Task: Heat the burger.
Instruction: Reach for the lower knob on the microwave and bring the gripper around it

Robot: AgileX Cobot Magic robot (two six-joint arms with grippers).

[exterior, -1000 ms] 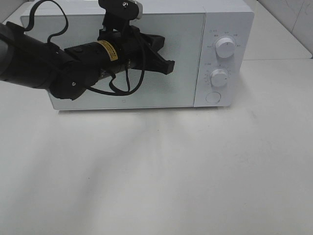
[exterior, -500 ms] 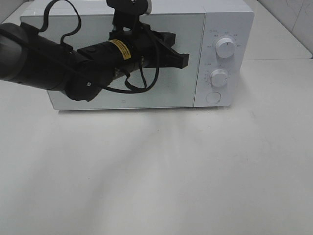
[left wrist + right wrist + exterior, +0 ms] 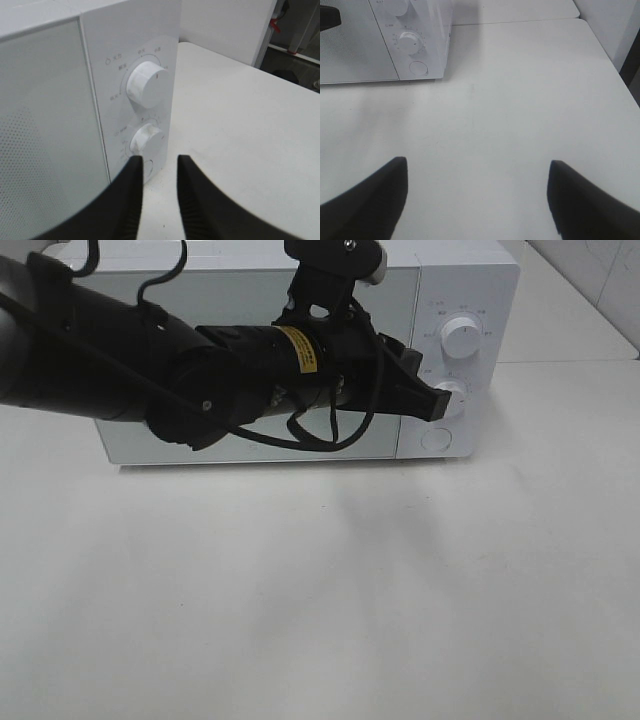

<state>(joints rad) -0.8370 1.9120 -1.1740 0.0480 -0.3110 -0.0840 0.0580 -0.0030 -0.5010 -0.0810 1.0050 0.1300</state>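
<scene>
White microwave (image 3: 470, 280), door closed, on a white table (image 3: 320, 590), left gripper (image 3: 160, 161) at its lower dial (image 3: 146, 139), fingers slightly apart, holding nothing, right gripper (image 3: 477, 167) above the table, fingers spread wide, burger not visible in any view

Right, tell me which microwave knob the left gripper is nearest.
The lower knob, directly ahead of the left gripper; the upper knob sits higher up, farther off.
</scene>
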